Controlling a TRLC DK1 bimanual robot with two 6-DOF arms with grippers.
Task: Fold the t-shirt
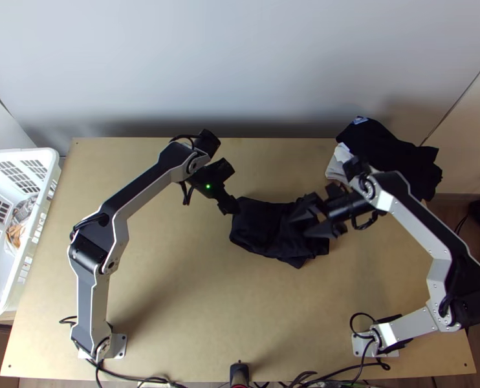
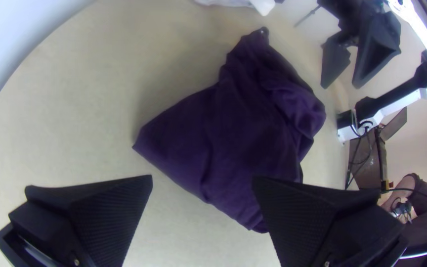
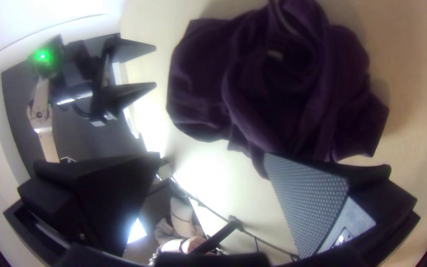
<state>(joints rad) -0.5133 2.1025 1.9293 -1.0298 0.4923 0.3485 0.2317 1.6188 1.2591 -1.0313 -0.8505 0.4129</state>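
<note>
Left claw (image 1: pixel 232 187): released, fingers spread wide, nothing between the pads. It hangs at the t-shirt's far left corner, probably so it can drop onto that edge without the arm crossing the cloth. It's about a hand's width above the table (image 1: pixel 156 258).

T-shirt (image 1: pixel 262 226): dark, mid-table toward the far side, between the two claws. Compact bundle, not a clean fold. Left part lies fairly flat; right part is bunched into loops around an opening. Pale tab (image 3: pixel 274 54) inside could be a collar label, but the folds hide too much to be sure. My read: early stage, needs opening out before any fold will hold.

Right claw (image 1: pixel 298 226): also released, fingers apart, nothing gripped. Sits over the bunched right part, likely because loose ridges there are easy to pinch. Contact unclear. Risk: it grabs several layers and drags the whole bundle.

Dark clothes (image 1: pixel 389 149) and white cloth (image 1: pixel 337 165): far right corner, beyond the right claw. Presumably parked there to leave working room; that elbow should keep clear.
</note>
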